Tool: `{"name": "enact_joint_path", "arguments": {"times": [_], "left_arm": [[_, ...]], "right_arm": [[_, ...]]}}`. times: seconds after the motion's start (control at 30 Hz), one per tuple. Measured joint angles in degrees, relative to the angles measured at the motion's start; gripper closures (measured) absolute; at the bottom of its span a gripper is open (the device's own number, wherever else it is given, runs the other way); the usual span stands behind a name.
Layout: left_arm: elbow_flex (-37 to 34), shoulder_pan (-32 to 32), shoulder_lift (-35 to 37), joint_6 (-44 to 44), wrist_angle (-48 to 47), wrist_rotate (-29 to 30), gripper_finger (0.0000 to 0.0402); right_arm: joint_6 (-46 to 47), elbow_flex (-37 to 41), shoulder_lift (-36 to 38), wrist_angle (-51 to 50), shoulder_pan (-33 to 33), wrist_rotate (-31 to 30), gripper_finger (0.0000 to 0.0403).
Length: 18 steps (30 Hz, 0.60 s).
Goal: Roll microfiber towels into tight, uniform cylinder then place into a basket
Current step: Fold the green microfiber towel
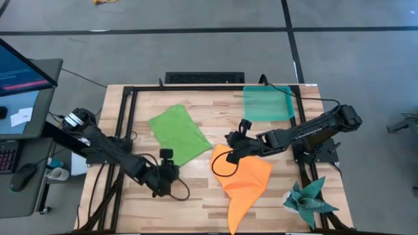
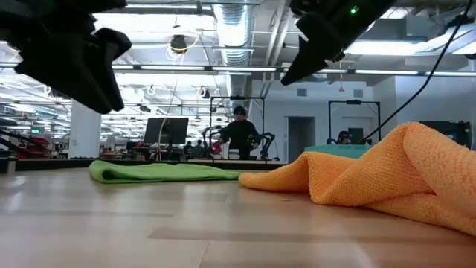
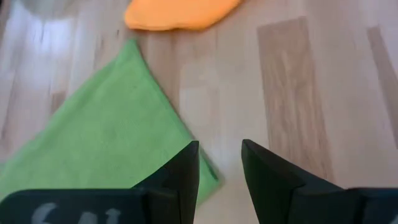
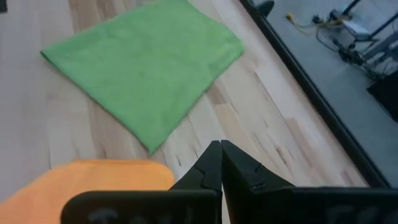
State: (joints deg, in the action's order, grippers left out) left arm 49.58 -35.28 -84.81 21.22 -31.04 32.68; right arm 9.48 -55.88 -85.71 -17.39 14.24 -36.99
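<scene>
Lime green towel (image 1: pixel 178 134) lies flat left of the closed right gripper (image 1: pixel 234 145); crumpled orange towel (image 1: pixel 245 183) beneath it; teal basket (image 1: pixel 268 103) beyond.

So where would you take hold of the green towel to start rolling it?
Grip the green towel at its near corner, the one pointing toward the left pincer, coming from above. It lies flat on the table, so only corners and edges give a thin lip to pinch; that corner is free, clear of the orange towel.

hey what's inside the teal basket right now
From above, the basket at the table's far edge looks empty. The green towel and orange towel lie outside it on the table. Nothing covers the basket's floor.
</scene>
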Motion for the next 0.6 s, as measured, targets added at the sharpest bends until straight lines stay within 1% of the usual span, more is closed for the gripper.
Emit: {"name": "enact_joint_path", "arguments": {"times": [0.07, 0.2, 0.33, 0.47, 0.6], "left_arm": [[0.1, -0.3, -1.5, -0.9, 2.4, -0.5, 0.0288], [0.2, -0.4, -3.9, -0.9, 2.7, -0.7, 0.0288], [0.1, 0.3, -6.4, 1.5, 2.5, 2.0, 0.0284], [0.2, 1.3, -7.7, 7.5, 2.7, 3.6, 0.0264], [0.1, 2.7, -8.2, 8.9, 2.3, 3.6, 0.0231]], "right_arm": [[-0.6, 0.0, 0.0, 0.3, -0.1, 0.0, 0.0376], [-0.6, -0.1, 0.0, 0.1, -0.6, 0.0, 0.0374], [-0.9, -0.1, 0.0, 0.2, -1.0, 0.0, 0.0375], [-0.9, -0.1, 0.0, 0.0, -1.0, 0.4, 0.0373], [-0.9, -0.1, 0.0, 0.3, -1.0, 3.1, 0.0372]]}}
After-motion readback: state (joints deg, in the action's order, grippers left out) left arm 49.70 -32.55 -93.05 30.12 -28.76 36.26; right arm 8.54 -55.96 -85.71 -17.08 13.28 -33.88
